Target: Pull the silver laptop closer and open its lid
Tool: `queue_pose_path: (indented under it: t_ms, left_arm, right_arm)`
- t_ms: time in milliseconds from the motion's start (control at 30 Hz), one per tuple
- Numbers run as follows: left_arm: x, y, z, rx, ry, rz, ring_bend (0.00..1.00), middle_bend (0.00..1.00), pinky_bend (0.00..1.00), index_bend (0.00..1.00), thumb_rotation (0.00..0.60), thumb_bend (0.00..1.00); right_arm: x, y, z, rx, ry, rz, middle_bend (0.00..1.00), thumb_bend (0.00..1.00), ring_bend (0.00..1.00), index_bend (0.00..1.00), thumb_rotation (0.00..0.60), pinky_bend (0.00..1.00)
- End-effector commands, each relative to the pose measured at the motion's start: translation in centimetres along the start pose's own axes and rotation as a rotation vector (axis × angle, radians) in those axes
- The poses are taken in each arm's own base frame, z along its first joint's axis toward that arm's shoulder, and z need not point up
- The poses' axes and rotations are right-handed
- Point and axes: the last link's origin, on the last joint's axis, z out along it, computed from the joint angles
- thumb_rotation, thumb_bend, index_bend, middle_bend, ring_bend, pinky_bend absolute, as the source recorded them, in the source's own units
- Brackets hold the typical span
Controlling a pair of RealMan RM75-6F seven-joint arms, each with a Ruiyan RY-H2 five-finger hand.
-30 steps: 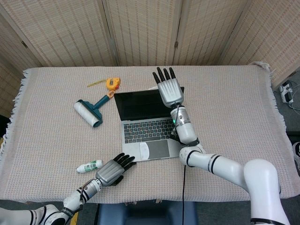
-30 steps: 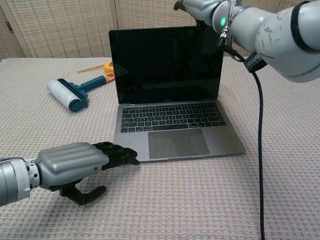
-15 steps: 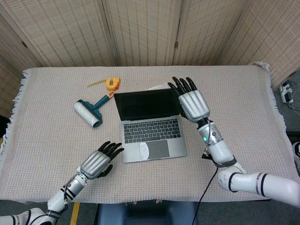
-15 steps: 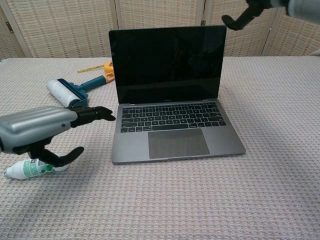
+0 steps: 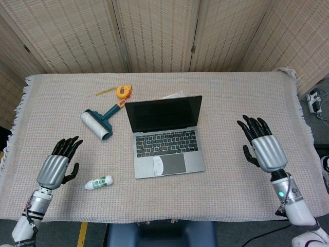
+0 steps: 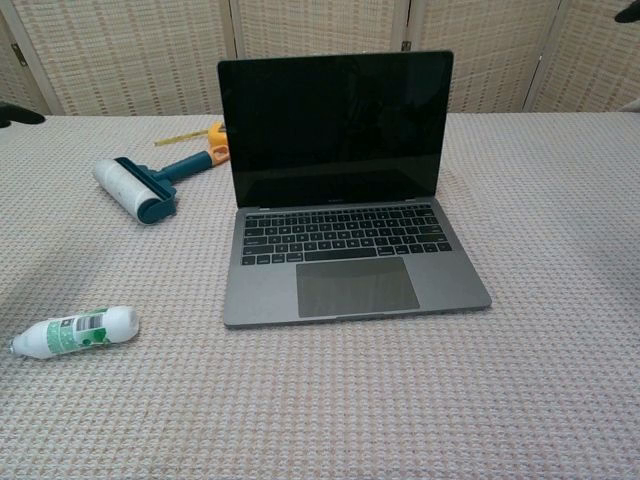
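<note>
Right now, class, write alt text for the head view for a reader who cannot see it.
An open silver laptop sits mid-table, both robot hands open and clear of it. A lint roller, tape measure and small tube lie to its left.

Staged test area, likely a lab or office corner. Woven folding screens [image 5: 154,33] fill the top of the frame, closing off the background. A cloth-covered table [image 5: 247,98] fills the centre. Cables [image 5: 317,100] lie at the right edge.
</note>
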Motion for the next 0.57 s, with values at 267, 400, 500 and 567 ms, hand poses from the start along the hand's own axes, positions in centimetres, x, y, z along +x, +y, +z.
queue_pose_path:
  t_ms: [267, 400, 500, 567]
  left_arm:
    - [1.0, -3.1, -6.4, 0.138, 0.102, -0.007, 0.04, 0.07, 0.00, 0.11, 0.600, 0.65]
    - [0.7, -3.1, -7.8, 0.159, 0.114, -0.005, 0.04, 0.07, 0.00, 0.11, 0.600, 0.65]
    - [0.6, -3.0, -8.3, 0.164, 0.133, 0.005, 0.04, 0.07, 0.00, 0.11, 0.600, 0.65]
    - [0.6, -2.9, -8.4, 0.164, 0.134, 0.006, 0.04, 0.07, 0.00, 0.11, 0.600, 0.65]
  right_arm:
    - [-2.8, 3.0, -8.0, -0.083, 0.022, 0.085, 0.00, 0.62, 0.03, 0.00, 0.600, 0.00]
    - [-3.4, 3.1, -9.4, -0.090, 0.021, 0.105, 0.00, 0.62, 0.01, 0.00, 0.600, 0.00]
    - [-3.6, 2.9, -9.8, -0.089, 0.031, 0.108, 0.00, 0.62, 0.01, 0.00, 0.600, 0.00]
    - [-3.6, 2.8, -9.9, -0.086, 0.038, 0.106, 0.00, 0.62, 0.01, 0.00, 0.600, 0.00]
